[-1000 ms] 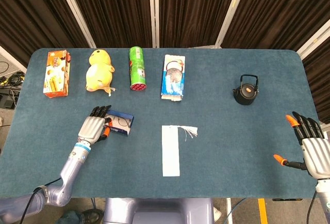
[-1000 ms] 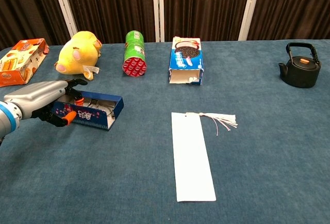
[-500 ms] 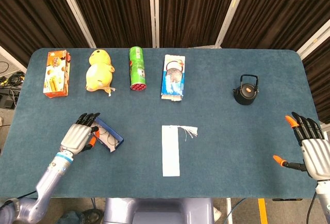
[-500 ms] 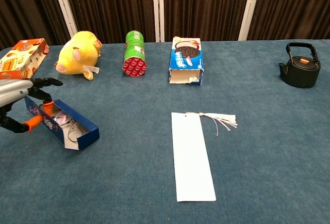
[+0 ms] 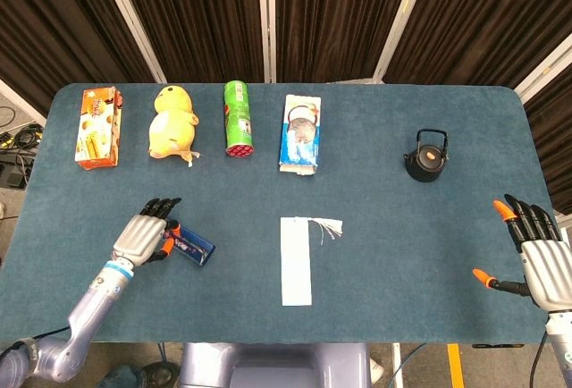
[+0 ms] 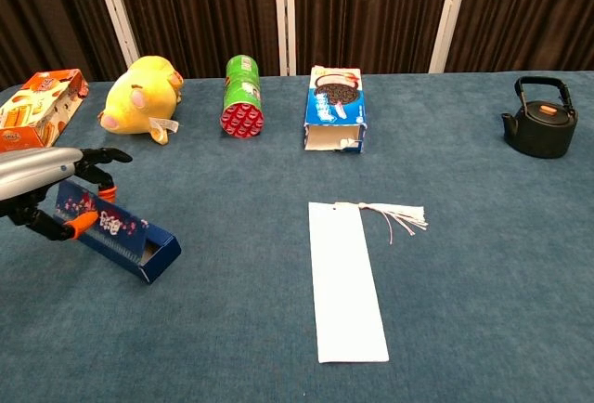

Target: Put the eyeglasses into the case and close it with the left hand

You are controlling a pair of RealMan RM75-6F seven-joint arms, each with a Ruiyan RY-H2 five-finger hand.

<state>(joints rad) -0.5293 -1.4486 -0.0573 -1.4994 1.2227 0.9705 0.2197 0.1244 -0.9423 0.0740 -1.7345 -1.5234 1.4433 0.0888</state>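
At the table's near-left corner, the left hand grasps the blue case, fingers over its top at the end farther from the robot, thumb against its side. The lid is now tilted partway closed; it is not yet down. The eyeglasses are out of sight, presumably inside. The right hand hovers released at the far right edge, fingers spread, holding nothing, well apart from the work.

The risk lies in the lid: if it is not pressed shut, it may spring up once the fingers lift, and pressing on one end could tip or slide the case across the cloth. A frame arm caught at the rim would block the close.

The count: one case, one orange snack box, one yellow plush toy, one green can, one blue-and-white cookie box, one black kettle, one white bookmark with a tassel.
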